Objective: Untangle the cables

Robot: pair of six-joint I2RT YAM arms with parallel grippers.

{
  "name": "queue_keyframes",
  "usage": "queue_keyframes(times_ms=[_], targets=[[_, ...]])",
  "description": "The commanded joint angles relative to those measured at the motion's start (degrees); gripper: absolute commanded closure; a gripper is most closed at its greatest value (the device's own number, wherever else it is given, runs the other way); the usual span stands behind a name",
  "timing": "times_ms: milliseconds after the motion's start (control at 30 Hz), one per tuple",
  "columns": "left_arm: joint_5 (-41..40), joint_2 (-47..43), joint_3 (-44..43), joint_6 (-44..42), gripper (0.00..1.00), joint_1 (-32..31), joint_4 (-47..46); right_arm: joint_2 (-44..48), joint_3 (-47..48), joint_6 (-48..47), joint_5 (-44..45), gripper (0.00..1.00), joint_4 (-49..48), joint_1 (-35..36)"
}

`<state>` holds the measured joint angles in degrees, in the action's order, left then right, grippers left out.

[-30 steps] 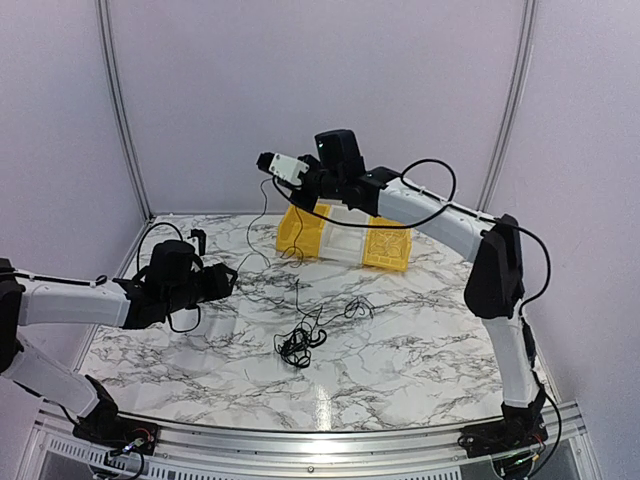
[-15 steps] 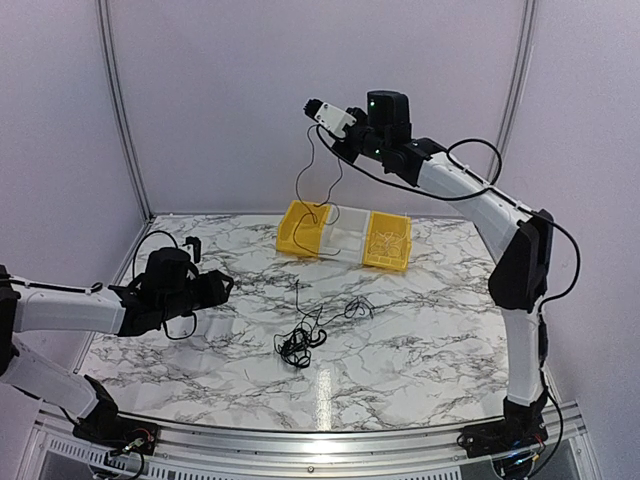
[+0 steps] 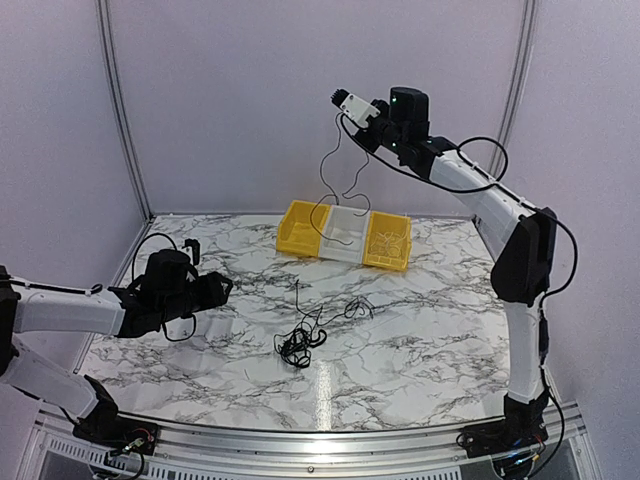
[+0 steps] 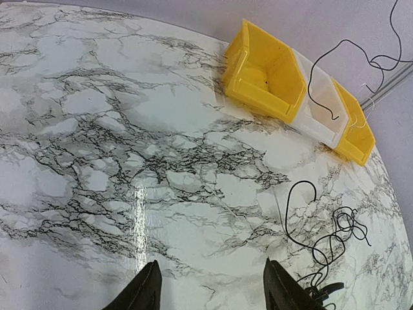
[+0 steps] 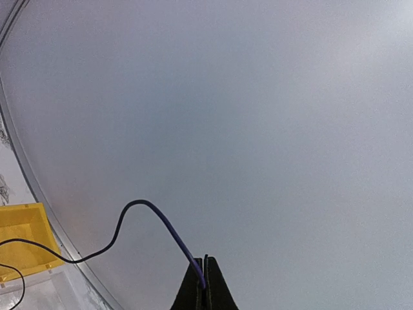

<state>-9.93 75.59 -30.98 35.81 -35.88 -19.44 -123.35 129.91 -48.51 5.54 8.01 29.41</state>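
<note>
High up on the right: the right pincer (image 3: 341, 100) is pinched shut on one dark cable (image 5: 139, 202).
Dark cable: it hangs loose, and its low end dangles at the white bin (image 3: 340, 252); I cannot tell if it touches.
Middle of the tabletop (image 3: 430, 340): the other cables (image 3: 300, 340) lie in a small messy knot.
Left pincer (image 4: 213, 287): part open, holding nothing, low over the tabletop, apart from the knot.
Done: one cable looks pulled free.
Left to do: most of the job, I think; the knot needs pulling apart, strand by strand.
</note>
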Motion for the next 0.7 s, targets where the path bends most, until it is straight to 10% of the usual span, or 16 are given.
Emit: queue_keyframes(times_ms=[0,667], targets=[[0.3,-1.2,0.6,0.3,0.45,0.2,-0.6,-3.1,2.9,-0.5,1.7,1.0,-2.9,-1.0],[1.1,0.4,0.6,1.4,0.45,0.1,-0.6,-2.9,0.4,2.0,3.8,1.0,-4.7,-6.9]])
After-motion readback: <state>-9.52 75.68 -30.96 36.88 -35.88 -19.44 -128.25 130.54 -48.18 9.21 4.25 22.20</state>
